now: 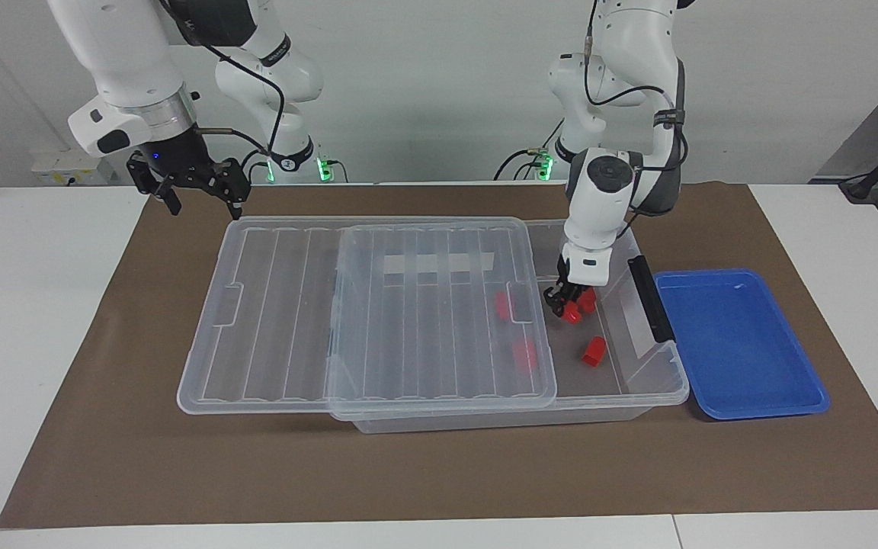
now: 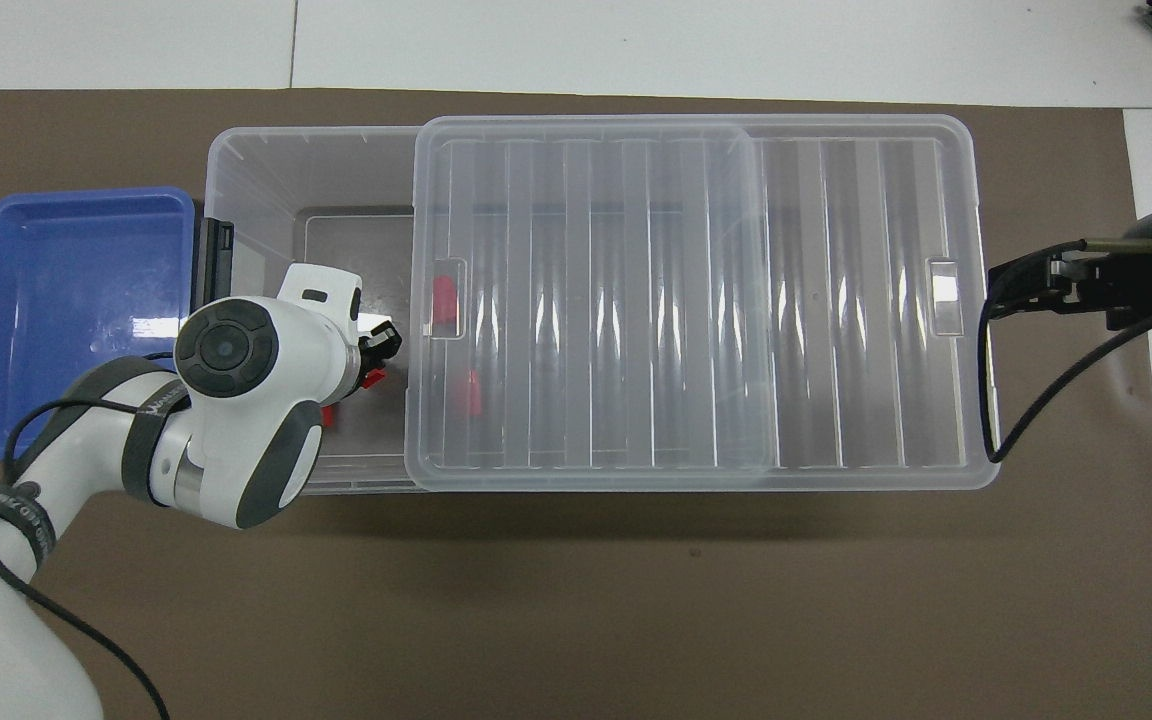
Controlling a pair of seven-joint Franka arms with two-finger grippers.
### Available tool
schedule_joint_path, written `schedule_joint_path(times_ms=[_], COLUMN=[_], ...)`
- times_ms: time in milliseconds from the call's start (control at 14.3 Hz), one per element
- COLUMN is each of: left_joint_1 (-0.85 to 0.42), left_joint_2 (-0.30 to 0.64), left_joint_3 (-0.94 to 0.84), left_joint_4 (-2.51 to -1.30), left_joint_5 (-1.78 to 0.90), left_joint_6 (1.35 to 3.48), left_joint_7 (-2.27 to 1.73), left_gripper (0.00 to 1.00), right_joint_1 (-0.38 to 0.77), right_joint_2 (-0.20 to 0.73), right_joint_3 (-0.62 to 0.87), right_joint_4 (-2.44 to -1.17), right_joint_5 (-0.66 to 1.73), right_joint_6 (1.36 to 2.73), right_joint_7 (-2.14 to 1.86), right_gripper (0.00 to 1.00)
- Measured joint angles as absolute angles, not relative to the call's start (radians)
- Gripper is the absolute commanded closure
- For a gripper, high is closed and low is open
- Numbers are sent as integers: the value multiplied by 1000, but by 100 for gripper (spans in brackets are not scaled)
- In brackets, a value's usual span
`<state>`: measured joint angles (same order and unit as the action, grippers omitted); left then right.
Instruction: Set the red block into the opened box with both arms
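Observation:
My left gripper (image 1: 563, 303) is shut on a red block (image 1: 573, 312) and reaches down into the open end of the clear box (image 1: 641, 385). From above, the left gripper (image 2: 378, 362) and its red block (image 2: 370, 378) show just past the arm's wrist. Two more red blocks (image 1: 594, 351) (image 1: 588, 300) lie on the box floor close by. Two others (image 1: 503, 305) (image 1: 524, 354) show through the ribbed lid (image 1: 408, 305), which is slid toward the right arm's end. My right gripper (image 1: 197, 189) hangs open in the air by that end of the lid.
A shallow blue tray (image 1: 740, 343) sits beside the box at the left arm's end of the table. The box's black handle bar (image 1: 650, 297) runs along its end wall next to the tray. Brown mat lies under everything.

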<state>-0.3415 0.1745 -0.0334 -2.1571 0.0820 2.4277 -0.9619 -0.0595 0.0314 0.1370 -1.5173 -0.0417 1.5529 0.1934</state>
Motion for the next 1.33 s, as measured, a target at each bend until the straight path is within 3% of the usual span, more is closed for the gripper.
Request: schedule_joint_path(times_ms=[140, 209, 349, 419, 698, 767, 837, 907, 977, 1326], left_joint_1=[-357, -361, -363, -363, -363, -362, -361, -359, -355, -274], left_joint_2=[213, 224, 223, 224, 234, 233, 233, 230, 224, 157], left_joint_3=[-34, -34, -34, -34, -32, -30, -25, -20, -16, -8], left_joint_4=[-2157, -2157, -2153, -2154, -2152, -2142, -2116, -2068, -2009, -1725], left_joint_5=[135, 154, 166, 175, 205, 205, 207, 209, 210, 130], left_joint_6=[2469, 2484, 2486, 2487, 2487, 2479, 2451, 2390, 2305, 1874], left_joint_7=[-1026, -1046, -1053, -1054, -1054, -1054, -1053, -1048, -1030, -718], left_gripper=[100, 92, 27, 1, 0, 0, 0, 0, 0, 0], right_joint_1=[-59, -59, -60, -62, -73, -74, -76, -84, -94, -160], right_joint_2=[31, 31, 31, 31, 31, 31, 31, 31, 30, 22], right_joint_3=[137, 137, 137, 136, 136, 136, 135, 135, 135, 134], right_joint_4=[-1519, -1521, -1521, -1521, -1522, -1525, -1534, -1549, -1569, -1696], right_joint_5=[-42, -42, -42, -42, -42, -42, -42, -42, -42, -42], right_joint_6=[1553, 1553, 1553, 1554, 1564, 1576, 1594, 1620, 1650, 1826], right_joint_7=[193, 193, 193, 193, 193, 193, 193, 193, 193, 105], right_gripper=[0, 0, 0, 0, 4, 19, 43, 82, 100, 100])
